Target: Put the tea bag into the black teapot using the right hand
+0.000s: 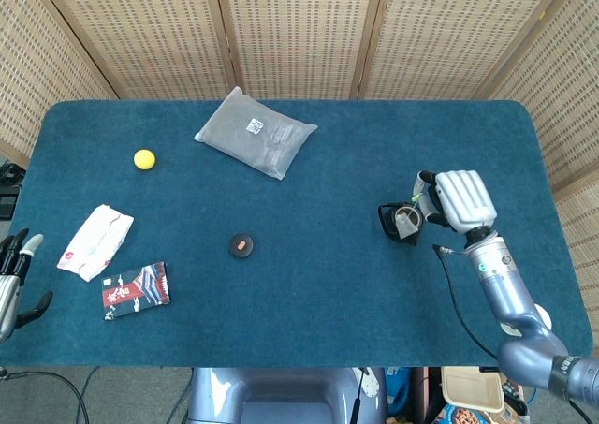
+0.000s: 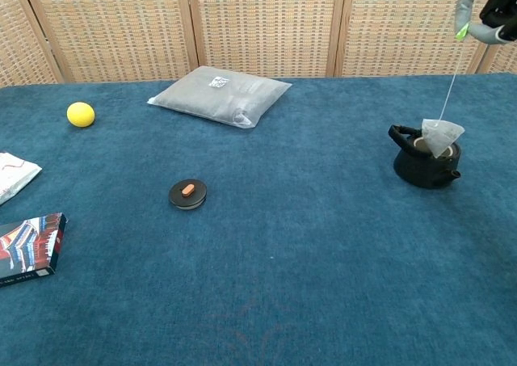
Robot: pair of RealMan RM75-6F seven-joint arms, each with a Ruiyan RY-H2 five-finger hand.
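right hand [image 2: 485, 10] dangles pale tea bag [image 2: 442, 135] by string over black teapot [image 2: 424, 166]

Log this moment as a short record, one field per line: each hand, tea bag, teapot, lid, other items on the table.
right hand: right hand raised above the teapot, holds the tea bag by its string
left hand: left hand at the table's near left edge, holding nothing
tea bag: tea bag hangs at the teapot mouth, not yet fully inside
teapot: black teapot upright, lid off
lid: lid lies mid-table
other items: yellow ball, grey pouch, white packet, printed box
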